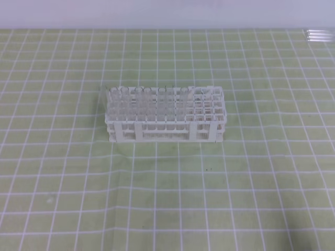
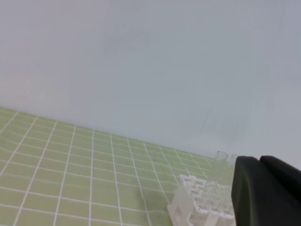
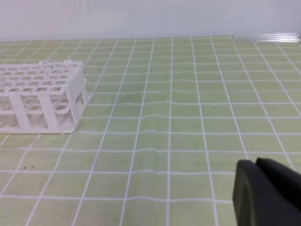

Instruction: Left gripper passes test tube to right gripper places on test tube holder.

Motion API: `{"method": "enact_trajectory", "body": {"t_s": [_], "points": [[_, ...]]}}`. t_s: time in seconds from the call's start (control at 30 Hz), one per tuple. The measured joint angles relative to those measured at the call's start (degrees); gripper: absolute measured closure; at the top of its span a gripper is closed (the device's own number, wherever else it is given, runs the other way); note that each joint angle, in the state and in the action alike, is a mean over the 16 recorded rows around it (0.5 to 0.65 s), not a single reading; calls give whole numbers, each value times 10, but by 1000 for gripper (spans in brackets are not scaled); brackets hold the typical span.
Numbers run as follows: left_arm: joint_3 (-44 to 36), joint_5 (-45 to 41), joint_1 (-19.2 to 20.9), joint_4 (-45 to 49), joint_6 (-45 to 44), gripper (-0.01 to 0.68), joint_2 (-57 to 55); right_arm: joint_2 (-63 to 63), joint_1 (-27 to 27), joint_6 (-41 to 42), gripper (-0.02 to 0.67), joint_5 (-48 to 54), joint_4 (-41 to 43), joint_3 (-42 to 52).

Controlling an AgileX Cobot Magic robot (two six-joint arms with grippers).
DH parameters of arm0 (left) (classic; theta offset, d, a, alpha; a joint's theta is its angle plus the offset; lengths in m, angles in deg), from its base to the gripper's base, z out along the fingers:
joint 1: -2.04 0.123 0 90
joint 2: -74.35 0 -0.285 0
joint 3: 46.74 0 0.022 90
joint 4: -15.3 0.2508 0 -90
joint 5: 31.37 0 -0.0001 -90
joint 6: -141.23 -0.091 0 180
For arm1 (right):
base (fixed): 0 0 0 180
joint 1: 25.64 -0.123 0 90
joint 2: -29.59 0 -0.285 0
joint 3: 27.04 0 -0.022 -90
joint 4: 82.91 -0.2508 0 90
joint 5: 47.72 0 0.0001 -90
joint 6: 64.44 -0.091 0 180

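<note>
Both of my tools are drawn back from the work: in the left wrist view the left gripper (image 2: 268, 190) shows only as a dark bulk at the lower right corner, its jaws pressed together with nothing between them, and the right gripper (image 3: 270, 193) sits the same way in its own view, clenched on nothing, low over the mat. Neither arm shows in the high view, which I read as a parked pose that leaves the bench open. From the left tool I look outward onto the near corner of the test tube holder (image 2: 200, 200), with a couple of clear tube rims showing just above it. The holder (image 1: 165, 114) stands upright in the middle of the green grid mat (image 1: 63, 198), long side toward the camera, and its left and middle holes look filled with glass while the right end looks open, so I judge that end is kept free for the next placement. The test tube (image 1: 320, 35) supply, a few clear tubes lying flat side by side, rests at the far right edge of the mat, well apart from the rack. I judge the handover has not begun.
</note>
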Motion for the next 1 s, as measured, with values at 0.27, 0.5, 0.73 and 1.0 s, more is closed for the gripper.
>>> {"method": "enact_trajectory", "body": {"t_s": [0.27,0.5,0.73,1.0], "points": [[2,-37,0,-216,-255,675,-2,0,0,0,665,0,0,0],[3,-126,0,-430,-516,675,-3,0,0,0,665,0,0,0],[2,-212,0,-489,-603,675,-2,0,0,1,665,0,0,0],[3,-249,0,-481,-604,675,-2,0,0,1,665,0,0,0]]}}
